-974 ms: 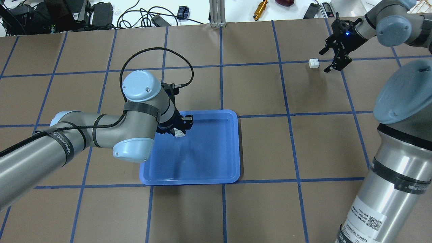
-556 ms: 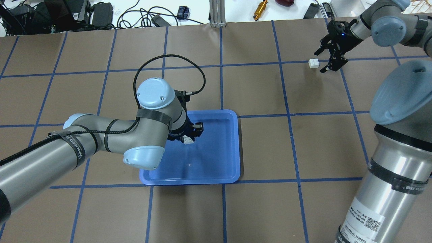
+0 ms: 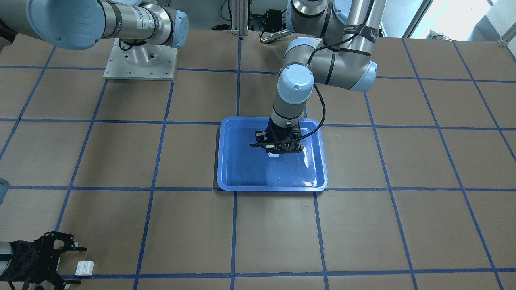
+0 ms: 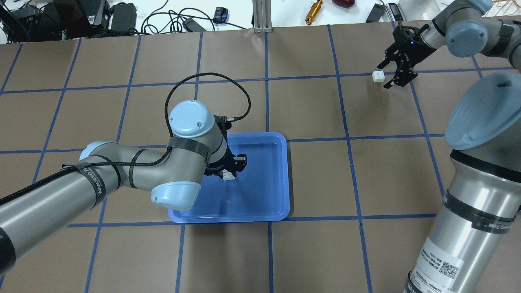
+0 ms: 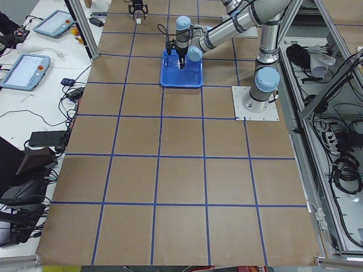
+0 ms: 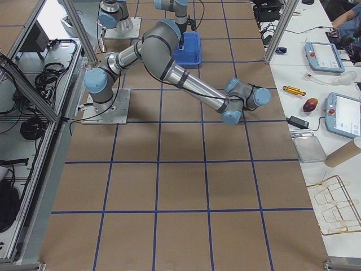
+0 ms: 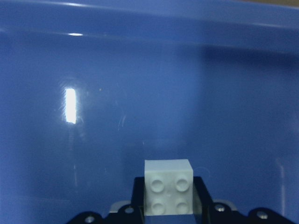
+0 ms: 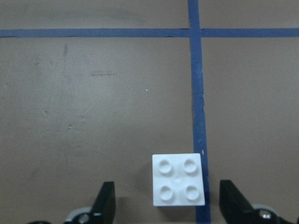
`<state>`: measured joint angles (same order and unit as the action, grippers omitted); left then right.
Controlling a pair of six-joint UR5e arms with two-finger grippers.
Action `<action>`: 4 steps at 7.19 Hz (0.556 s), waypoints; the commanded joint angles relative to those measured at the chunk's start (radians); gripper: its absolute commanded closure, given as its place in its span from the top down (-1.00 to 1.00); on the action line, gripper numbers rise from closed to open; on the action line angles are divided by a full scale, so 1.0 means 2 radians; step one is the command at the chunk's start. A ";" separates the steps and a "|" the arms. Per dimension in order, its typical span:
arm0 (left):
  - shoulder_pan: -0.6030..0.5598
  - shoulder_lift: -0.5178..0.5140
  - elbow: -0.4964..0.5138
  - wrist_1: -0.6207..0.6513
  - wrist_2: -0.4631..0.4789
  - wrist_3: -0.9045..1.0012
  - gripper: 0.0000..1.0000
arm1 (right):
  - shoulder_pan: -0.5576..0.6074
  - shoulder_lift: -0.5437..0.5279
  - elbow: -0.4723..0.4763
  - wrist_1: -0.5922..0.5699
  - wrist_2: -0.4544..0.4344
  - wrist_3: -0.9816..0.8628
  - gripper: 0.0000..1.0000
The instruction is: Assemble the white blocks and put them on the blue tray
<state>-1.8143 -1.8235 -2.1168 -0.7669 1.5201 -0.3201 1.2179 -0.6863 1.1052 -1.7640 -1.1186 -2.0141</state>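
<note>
The blue tray (image 4: pixel 264 191) lies mid-table; it also shows in the front view (image 3: pixel 242 173) and fills the left wrist view (image 7: pixel 140 93). My left gripper (image 4: pixel 232 167) is over the tray, shut on one white block (image 4: pixel 228 175), also seen in the front view (image 3: pixel 274 154) and the left wrist view (image 7: pixel 168 186), studs facing the camera. The other white block (image 4: pixel 378 76) lies on the brown table at the far right. My right gripper (image 4: pixel 383 76) is open, one finger on either side of this block (image 8: pixel 178 185), apart from it.
Blue tape lines divide the brown table into squares; one (image 8: pixel 196 93) runs beside the far block. Cables, a brass tool (image 4: pixel 314 11) and other gear lie beyond the far table edge. A metal post (image 4: pixel 262 16) stands at the far edge.
My left arm has carried its white block to the right and nearer, further over the tray. My right gripper has moved left, closing in around the far block.
</note>
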 commanded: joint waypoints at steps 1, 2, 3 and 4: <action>0.001 0.000 -0.002 -0.001 0.002 0.004 -0.59 | 0.001 -0.001 0.000 -0.002 -0.001 -0.009 -0.36; 0.002 -0.004 0.000 -0.001 0.002 0.004 -0.57 | 0.000 -0.001 0.000 -0.002 -0.001 -0.024 -0.91; 0.002 -0.010 0.002 0.002 0.002 0.004 -0.53 | 0.002 -0.003 0.000 -0.002 0.000 -0.026 -1.00; 0.004 -0.012 0.002 0.003 0.002 0.004 -0.51 | 0.006 -0.007 0.000 0.000 0.001 -0.026 -1.00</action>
<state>-1.8099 -1.8396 -2.1142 -0.7642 1.5244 -0.3128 1.2220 -0.6928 1.1045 -1.7664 -1.1185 -2.0606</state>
